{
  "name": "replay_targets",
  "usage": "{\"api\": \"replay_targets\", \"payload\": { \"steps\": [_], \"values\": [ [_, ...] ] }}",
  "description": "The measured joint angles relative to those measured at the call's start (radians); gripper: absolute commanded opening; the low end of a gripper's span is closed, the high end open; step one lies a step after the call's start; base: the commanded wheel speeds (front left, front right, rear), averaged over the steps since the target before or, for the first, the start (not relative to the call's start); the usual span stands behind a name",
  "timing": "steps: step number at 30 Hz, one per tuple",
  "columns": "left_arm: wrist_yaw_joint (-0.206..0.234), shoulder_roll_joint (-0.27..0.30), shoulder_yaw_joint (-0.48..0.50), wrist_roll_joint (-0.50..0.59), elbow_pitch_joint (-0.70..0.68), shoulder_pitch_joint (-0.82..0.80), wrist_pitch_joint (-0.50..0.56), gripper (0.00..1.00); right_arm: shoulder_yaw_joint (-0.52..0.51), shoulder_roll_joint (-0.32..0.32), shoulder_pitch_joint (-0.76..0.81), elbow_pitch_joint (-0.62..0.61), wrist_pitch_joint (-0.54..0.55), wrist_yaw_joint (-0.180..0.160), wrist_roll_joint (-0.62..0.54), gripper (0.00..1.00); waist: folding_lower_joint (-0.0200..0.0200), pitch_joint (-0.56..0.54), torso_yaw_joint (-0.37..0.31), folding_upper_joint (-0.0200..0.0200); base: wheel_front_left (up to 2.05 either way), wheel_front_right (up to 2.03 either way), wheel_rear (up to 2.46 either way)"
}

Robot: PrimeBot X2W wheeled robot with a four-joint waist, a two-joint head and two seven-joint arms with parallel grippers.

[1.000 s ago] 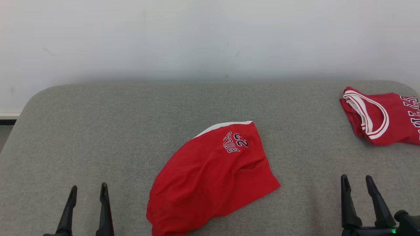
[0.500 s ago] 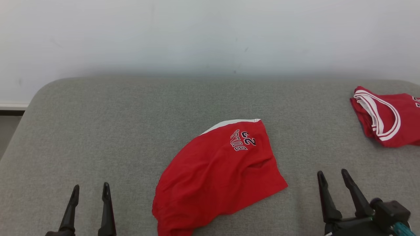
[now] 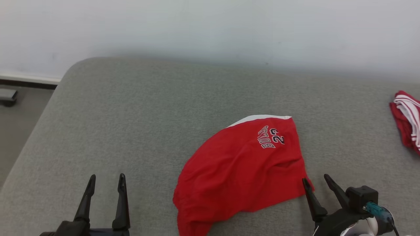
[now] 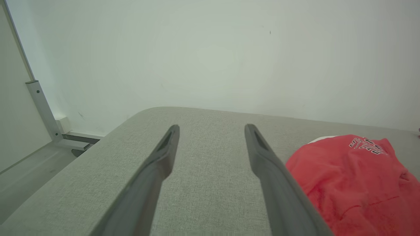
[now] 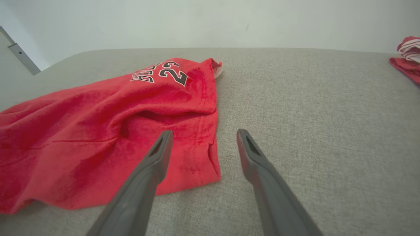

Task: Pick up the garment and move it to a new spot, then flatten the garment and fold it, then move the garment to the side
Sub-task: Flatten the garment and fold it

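The left gripper (image 3: 107, 177) rises from the lower left of the head view, its two long dark fingers pointing up the frame over the grey woven fabric surface (image 3: 147, 114), well apart from the garment. The right gripper (image 3: 315, 178) sits at the lower right, tilted slightly leftward, with a black wrist block and a teal cable fitting behind it.

The red jersey shorts with a white waistband edge (image 3: 242, 170) lie crumpled in the lower middle of the head view, on the grey surface. Dark lettering and the number 23 sit near their upper right corner, and soft folds run across the cloth. In the left wrist view the shorts (image 4: 354, 177) fill the lower right; in the right wrist view they (image 5: 98, 131) spread over the left half, with a stitched hem along their right edge. A second red garment with white stripes (image 3: 407, 127) lies at the right edge.

Both pairs of jaws are spread wide and hold nothing. The left gripper (image 4: 212, 127) has only grey fabric between its fingers. The right gripper (image 5: 205, 132) straddles the shorts' hem corner, one finger over red cloth and one over grey; whether it touches the cloth I cannot tell.
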Motion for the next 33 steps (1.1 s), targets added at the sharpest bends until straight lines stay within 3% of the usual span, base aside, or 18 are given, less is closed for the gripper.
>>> {"api": "replay_targets", "payload": {
  "steps": [4, 5, 6, 7, 8, 14, 19, 27, 33],
  "values": [
    [-0.005, -0.001, -0.007, 0.0, 0.012, -0.008, 0.0, 1.0, 0.034, -0.006, -0.04, 0.095, 0.0, 0.0, 0.018, 1.0, 0.0, 0.011, 0.037, 0.0, 0.0, 0.0, 0.0],
    [-0.006, -0.002, -0.007, 0.0, 0.013, -0.01, 0.0, 1.0, 0.044, -0.007, -0.047, 0.116, 0.0, 0.0, 0.026, 0.88, 0.0, 0.014, 0.045, 0.0, 0.0, 0.0, 0.0],
    [-0.006, -0.002, -0.009, -0.001, 0.014, -0.012, 0.0, 1.0, 0.053, -0.008, -0.055, 0.139, 0.0, 0.0, 0.034, 0.47, 0.0, 0.016, 0.053, 0.0, 0.0, 0.0, 0.0],
    [-0.006, -0.002, -0.011, -0.001, 0.015, -0.013, 0.0, 1.0, 0.064, -0.009, -0.063, 0.158, 0.0, 0.0, 0.041, 0.47, 0.0, 0.018, 0.06, 0.0, 0.0, 0.0, 0.0],
    [-0.007, -0.002, -0.012, -0.001, 0.016, -0.013, 0.0, 1.0, 0.072, -0.01, -0.071, 0.175, -0.001, 0.0, 0.051, 0.03, 0.0, 0.02, 0.066, 0.0, 0.0, 0.0, 0.0],
    [-0.007, -0.003, -0.005, -0.001, 0.018, -0.012, 0.0, 1.0, 0.104, -0.019, -0.093, 0.208, -0.038, 0.0, 0.086, 0.0, 0.0001, 0.023, 0.073, 0.0, 0.0, 0.0, 0.0],
    [-0.006, -0.004, -0.005, -0.003, 0.023, -0.006, 0.0, 1.0, 0.105, -0.048, -0.055, 0.119, -0.055, 0.0, 0.097, 0.0, 0.0001, 0.013, 0.044, 0.0, 0.0, 0.0, 0.0],
    [-0.001, -0.004, -0.002, -0.014, 0.017, 0.006, 0.0, 1.0, 0.014, -0.089, 0.135, -0.231, -0.056, 0.0, 0.063, 0.0, 0.0, 0.0, -0.022, 0.0, 0.0, 0.0, 0.0],
    [0.006, -0.004, -0.009, -0.023, 0.009, 0.005, 0.0, 1.0, -0.071, -0.075, 0.292, -0.528, 0.046, 0.0, 0.015, 0.0, 0.0, 0.012, -0.057, 0.0, 0.0, 0.0, 0.0]
  ]
}}
